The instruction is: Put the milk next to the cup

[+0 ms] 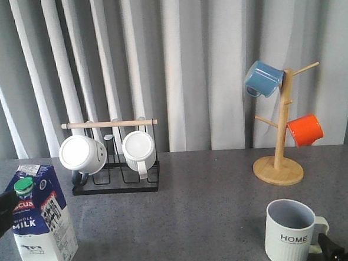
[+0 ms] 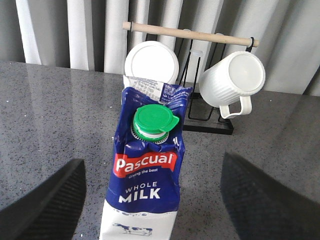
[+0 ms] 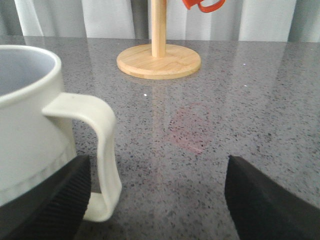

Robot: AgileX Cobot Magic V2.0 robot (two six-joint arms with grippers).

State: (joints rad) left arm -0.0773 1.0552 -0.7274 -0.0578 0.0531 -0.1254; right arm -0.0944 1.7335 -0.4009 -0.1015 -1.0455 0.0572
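The grey desk point(image 1: 184, 207) carries the milk point(image 1: 42, 218) upright at its front left, well apart from the cup point(image 1: 289, 233) at front right. The left claw point(image 2: 152, 200) gapes short of the carton; the right claw point(image 3: 155, 200) stands open beside the cup's handle

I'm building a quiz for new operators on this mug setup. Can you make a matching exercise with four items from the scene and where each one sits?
Things:
1. milk
2. cup
3. blue mug
4. orange mug

Places:
A. hung on a lower branch of the wooden mug tree
B. standing on the table at front right, handle toward the right end effector
C. standing at front left, ahead of the open left end effector's fingers
D. hung near the top of the wooden mug tree

Pairs: 1-C, 2-B, 3-D, 4-A
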